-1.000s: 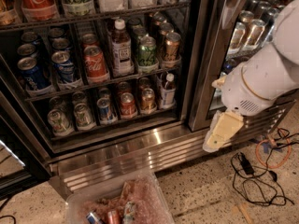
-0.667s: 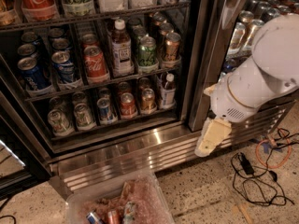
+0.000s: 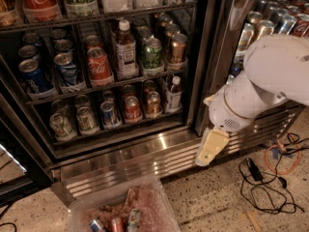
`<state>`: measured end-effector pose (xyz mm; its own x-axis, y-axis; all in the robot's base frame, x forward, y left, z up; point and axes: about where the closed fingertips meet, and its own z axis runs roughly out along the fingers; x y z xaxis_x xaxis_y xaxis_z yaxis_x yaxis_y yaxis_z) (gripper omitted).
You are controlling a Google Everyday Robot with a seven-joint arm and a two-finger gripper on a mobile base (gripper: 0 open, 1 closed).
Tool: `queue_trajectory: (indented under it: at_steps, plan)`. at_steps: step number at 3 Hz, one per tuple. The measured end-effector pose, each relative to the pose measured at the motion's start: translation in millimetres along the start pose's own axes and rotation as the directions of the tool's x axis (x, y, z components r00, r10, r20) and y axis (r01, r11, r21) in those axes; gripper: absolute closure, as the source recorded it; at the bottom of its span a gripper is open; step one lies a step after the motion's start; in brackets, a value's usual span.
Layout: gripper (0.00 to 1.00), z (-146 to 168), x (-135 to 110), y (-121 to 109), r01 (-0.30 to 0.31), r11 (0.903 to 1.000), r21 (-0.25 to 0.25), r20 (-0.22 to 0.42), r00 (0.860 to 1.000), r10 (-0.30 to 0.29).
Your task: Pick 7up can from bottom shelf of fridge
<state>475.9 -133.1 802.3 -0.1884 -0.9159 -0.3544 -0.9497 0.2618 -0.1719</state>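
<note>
Seated at front left of the bottom shelf (image 3: 126, 129) of the fridge (image 3: 145, 159), in a clear tray: 7up can (image 3: 61, 125), a like one beside. On the floor, clear plastic bin (image 3: 150, 193) holding loose cans (image 3: 133, 220). Low at right, before the ribbed steel base: gripper (image 3: 210, 149), apart from the shelf; open.

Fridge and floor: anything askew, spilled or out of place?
Shelved cans stand upright. Odd: loose cables tangled on the floor at right, and stray cans jumbled in the clear bin below. The gripper hangs by the base panel.
</note>
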Motion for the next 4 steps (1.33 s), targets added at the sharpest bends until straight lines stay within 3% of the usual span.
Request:
queue_trajectory:
  at_steps: [1, 2, 3, 4]
  plan:
    - [0.00, -25, -2, 2, -0.009, 0.9998, -0.018, -0.027, 1.000, 0.008]
    - [0.00, -82, -3, 4, -0.006, 0.9997, 0.025, -0.025, 1.000, 0.007]
    - [0.00, -102, -5, 5, 0.018, 0.9966, 0.081, 0.000, 1.000, -0.018]
    - [0.00, -101, -6, 5, 0.017, 0.9969, 0.077, 0.000, 1.000, -0.017]
